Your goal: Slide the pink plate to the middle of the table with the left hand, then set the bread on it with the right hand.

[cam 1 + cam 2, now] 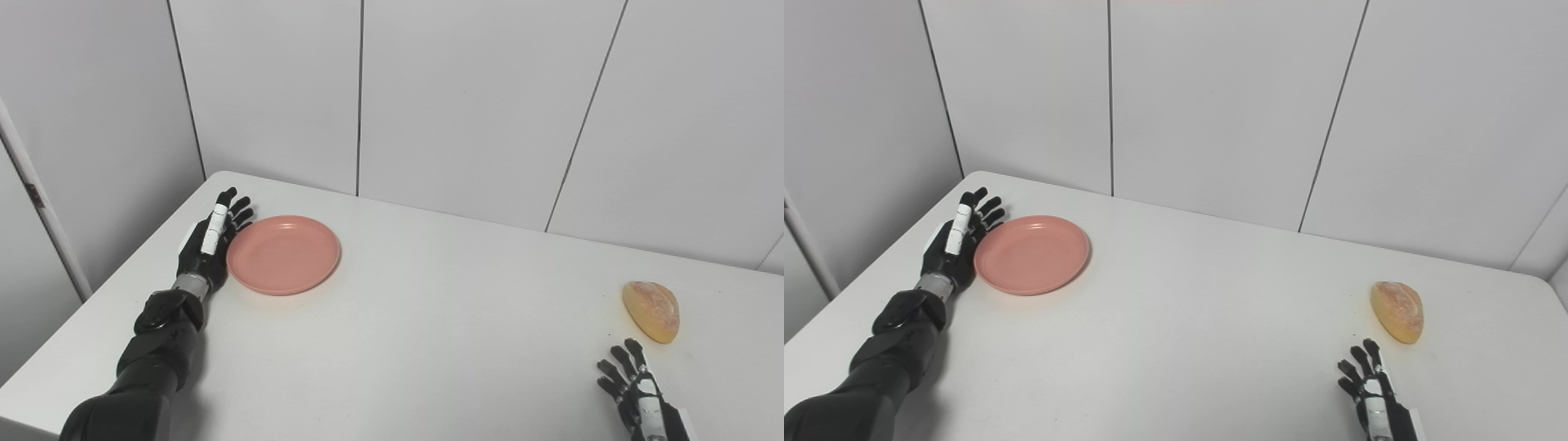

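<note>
White table [429, 318], pale panelled wall [465, 104] behind it, and very little else out here. The pink plate [283, 253] sits on the left side of the table, towards the far corner, flat on the surface and with nothing in it (bare pink all the way across). The left hand [209, 242] is right up against the plate's left rim, edge-on, fingers stretched out and slightly spread, gripping nothing; whether it actually touches the rim is hard to call from here. Between the plate and the middle of the table the surface is open white. Over on the right side lies the bread [653, 310], a golden rounded loaf, well apart from the plate. The right hand [634, 389] hovers low at the near edge, just short of the bread, fingers spread upward, palm empty, not touching the loaf.
</note>
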Action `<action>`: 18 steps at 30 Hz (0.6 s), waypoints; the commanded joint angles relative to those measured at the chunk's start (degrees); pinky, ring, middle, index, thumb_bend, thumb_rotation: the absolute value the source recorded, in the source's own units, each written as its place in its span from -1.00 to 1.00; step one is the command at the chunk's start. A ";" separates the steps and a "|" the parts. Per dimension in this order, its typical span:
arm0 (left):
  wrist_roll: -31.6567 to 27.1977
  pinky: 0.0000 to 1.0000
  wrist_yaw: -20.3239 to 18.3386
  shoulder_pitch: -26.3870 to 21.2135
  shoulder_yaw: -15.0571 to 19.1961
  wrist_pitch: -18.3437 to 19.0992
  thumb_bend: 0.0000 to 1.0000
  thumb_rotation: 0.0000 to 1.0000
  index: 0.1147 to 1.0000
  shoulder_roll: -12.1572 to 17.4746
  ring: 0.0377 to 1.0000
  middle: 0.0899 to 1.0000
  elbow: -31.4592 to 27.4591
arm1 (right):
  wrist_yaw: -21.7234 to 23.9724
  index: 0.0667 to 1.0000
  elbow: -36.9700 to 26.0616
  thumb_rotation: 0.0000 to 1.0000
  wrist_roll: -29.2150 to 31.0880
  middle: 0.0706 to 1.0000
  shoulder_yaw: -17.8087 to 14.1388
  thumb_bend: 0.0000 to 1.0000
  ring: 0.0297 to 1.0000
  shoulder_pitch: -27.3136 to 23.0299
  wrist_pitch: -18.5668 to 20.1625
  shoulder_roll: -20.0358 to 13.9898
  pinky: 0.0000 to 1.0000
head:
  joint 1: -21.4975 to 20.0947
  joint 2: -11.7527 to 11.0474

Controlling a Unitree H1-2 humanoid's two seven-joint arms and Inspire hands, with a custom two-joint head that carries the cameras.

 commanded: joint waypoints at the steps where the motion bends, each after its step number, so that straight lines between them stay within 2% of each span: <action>1: 0.11 0.85 -1.56 -2.03 -0.74 -0.06 0.97 0.63 0.92 -0.81 0.89 0.90 -0.88 | -0.28 0.95 1.35 1.00 0.03 0.89 0.16 0.68 0.78 2.51 1.27 0.76 0.78 | 0.02 0.09; 6: 0.02 0.81 -0.89 -1.28 -1.27 0.25 0.97 0.61 0.89 -1.79 0.85 0.86 -3.06 | -0.35 0.96 1.48 0.99 -0.05 0.89 0.17 0.69 0.78 2.44 1.18 0.84 0.77 | -0.03 0.08; 18: 0.77 0.82 1.57 2.06 -2.75 4.48 0.91 0.64 0.90 -5.63 0.81 0.80 -11.69 | -0.49 0.94 1.57 0.99 -0.37 0.88 0.25 0.71 0.75 2.36 1.06 0.89 0.73 | -0.15 0.17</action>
